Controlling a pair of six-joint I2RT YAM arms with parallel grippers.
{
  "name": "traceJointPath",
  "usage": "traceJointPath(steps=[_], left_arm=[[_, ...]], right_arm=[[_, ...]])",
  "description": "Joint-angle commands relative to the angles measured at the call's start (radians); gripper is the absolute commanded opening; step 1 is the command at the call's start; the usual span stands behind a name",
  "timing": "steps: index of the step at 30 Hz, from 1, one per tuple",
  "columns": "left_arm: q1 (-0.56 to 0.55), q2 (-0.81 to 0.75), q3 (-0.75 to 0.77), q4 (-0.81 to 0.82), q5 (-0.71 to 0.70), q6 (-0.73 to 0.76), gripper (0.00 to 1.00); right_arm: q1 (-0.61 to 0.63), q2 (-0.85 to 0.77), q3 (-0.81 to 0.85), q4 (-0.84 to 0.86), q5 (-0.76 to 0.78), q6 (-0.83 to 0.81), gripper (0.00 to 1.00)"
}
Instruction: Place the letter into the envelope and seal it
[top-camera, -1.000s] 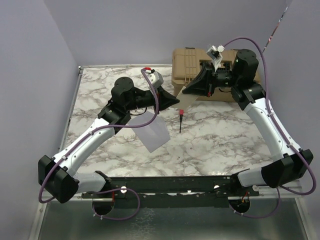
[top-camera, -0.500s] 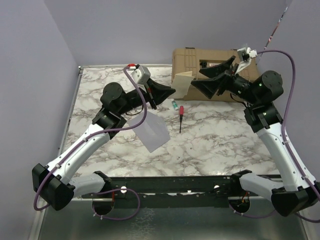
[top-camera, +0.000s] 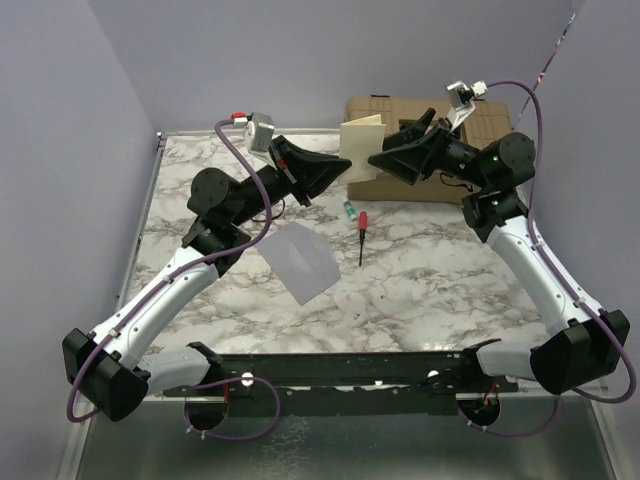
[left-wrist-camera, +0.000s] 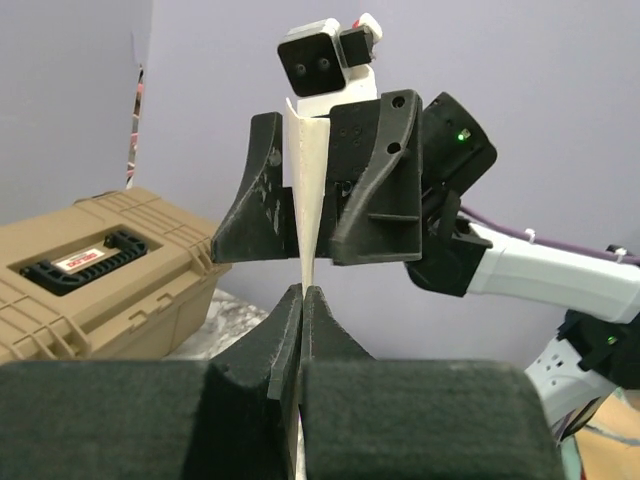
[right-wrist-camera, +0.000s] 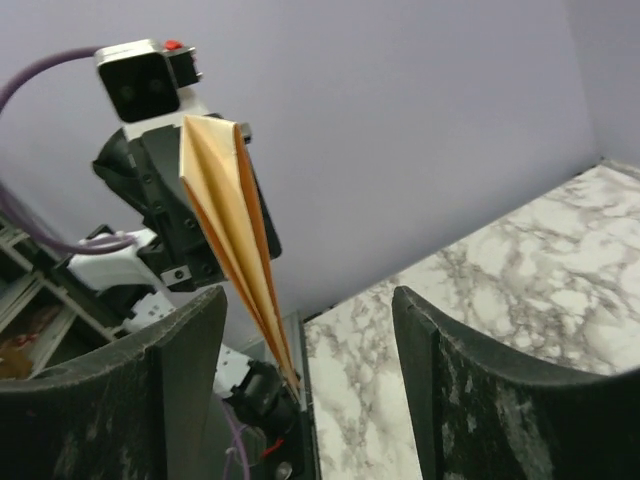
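Letter: thin light-tan sheet, unmarked, held upright in air, upper centre of top view, in front of tan hard case. In right wrist view it is creased into long folds with orange-toned edges. Left hand clenched on letter's edge. Right hand spread wide, fingers either side of sheet; contact unclear. Envelope: flat grey rectangle lying on marble counter, centre-left, below left hand. Red-handled screwdriver on counter right of envelope.

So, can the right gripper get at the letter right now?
Probably yes: the right gripper is open with a finger on either side of the letter, which the left gripper holds up in the air.
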Motion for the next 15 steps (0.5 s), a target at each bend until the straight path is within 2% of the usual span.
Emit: traceJointPath(steps=[1, 4, 10, 13, 15], left_arm=[[-0.001, -0.002, 0.018, 0.07, -0.028, -0.095, 0.0], [-0.003, 0.005, 0.016, 0.072, -0.038, -0.107, 0.0], [-0.003, 0.015, 0.005, 0.08, -0.042, -0.131, 0.0], [-0.003, 0.02, -0.002, 0.082, -0.042, -0.141, 0.0], [-0.003, 0.022, -0.011, 0.082, -0.053, -0.147, 0.0]], right_arm=[[0.003, 0.007, 0.066, 0.163, -0.144, 0.126, 0.65], [0.006, 0.013, 0.072, 0.16, -0.168, 0.141, 0.53], [0.011, 0.014, 0.068, 0.137, -0.164, 0.138, 0.5], [0.013, 0.022, 0.067, 0.137, -0.151, 0.137, 0.43], [0.012, 0.03, 0.065, 0.16, -0.133, 0.157, 0.34]])
